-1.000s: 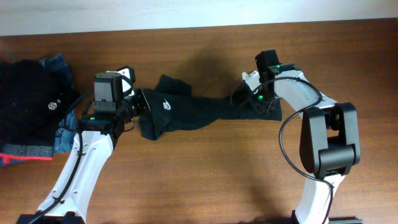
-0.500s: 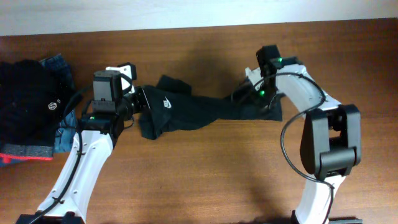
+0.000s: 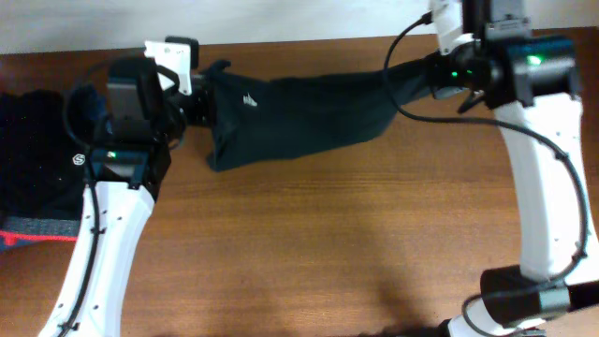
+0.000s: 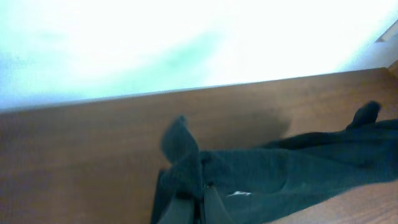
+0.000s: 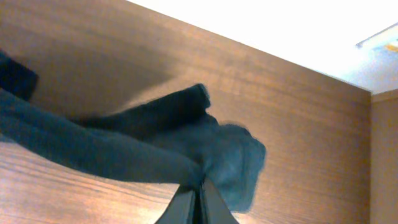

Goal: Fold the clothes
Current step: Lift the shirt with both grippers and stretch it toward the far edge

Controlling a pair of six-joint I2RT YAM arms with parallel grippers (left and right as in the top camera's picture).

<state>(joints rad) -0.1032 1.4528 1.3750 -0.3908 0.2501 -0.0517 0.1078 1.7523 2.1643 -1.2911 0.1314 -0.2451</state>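
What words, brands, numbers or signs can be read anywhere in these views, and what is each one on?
No legible words or numbers in any view.
Small white logo on the black T-shirt: a mark with no letters, too small to make out.
Round white emblem on the black garment at the left edge: too small to read.

free: table [image 3: 309,243] front and middle | blocked: clothes pile [image 3: 37,178] far left | T-shirt [image 3: 299,117] spans rear
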